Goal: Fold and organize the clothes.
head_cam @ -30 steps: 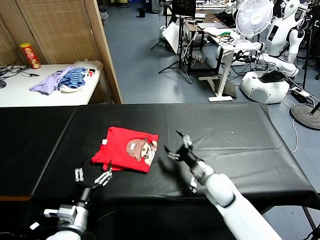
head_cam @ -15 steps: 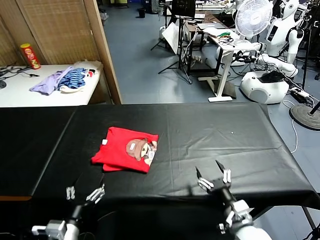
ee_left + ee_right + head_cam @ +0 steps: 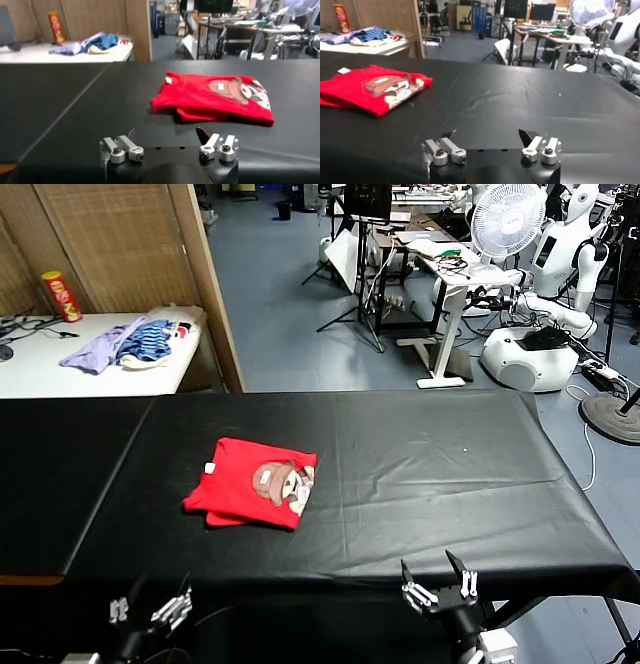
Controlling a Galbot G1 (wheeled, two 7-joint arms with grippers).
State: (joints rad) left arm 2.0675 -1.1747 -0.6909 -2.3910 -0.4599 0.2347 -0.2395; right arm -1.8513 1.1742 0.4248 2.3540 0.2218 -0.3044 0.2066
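The clothes are one red T-shirt [image 3: 255, 494] lying folded in a compact rectangle on the black table [image 3: 450, 474], left of centre, with its cartoon face print up. It also shows in the left wrist view [image 3: 215, 97] and the right wrist view [image 3: 370, 87]. My left gripper [image 3: 150, 609] sits low at the table's near edge, open and empty, well short of the shirt [image 3: 167, 135]. Near that same edge, my right gripper [image 3: 440, 584] hangs open and empty, off to the shirt's right [image 3: 487, 135].
A white side table [image 3: 40, 369] at the back left carries a lilac garment [image 3: 95, 349], a blue-striped garment [image 3: 150, 342] and a red can [image 3: 60, 294]. A wooden partition [image 3: 205, 284] stands behind. A fan [image 3: 508, 219] and another robot [image 3: 560, 254] are at the back right.
Both arms have pulled back from the shirt toward the near table edge. The right gripper, beside the shirt a second ago, is now low at the front. The shirt has not moved.
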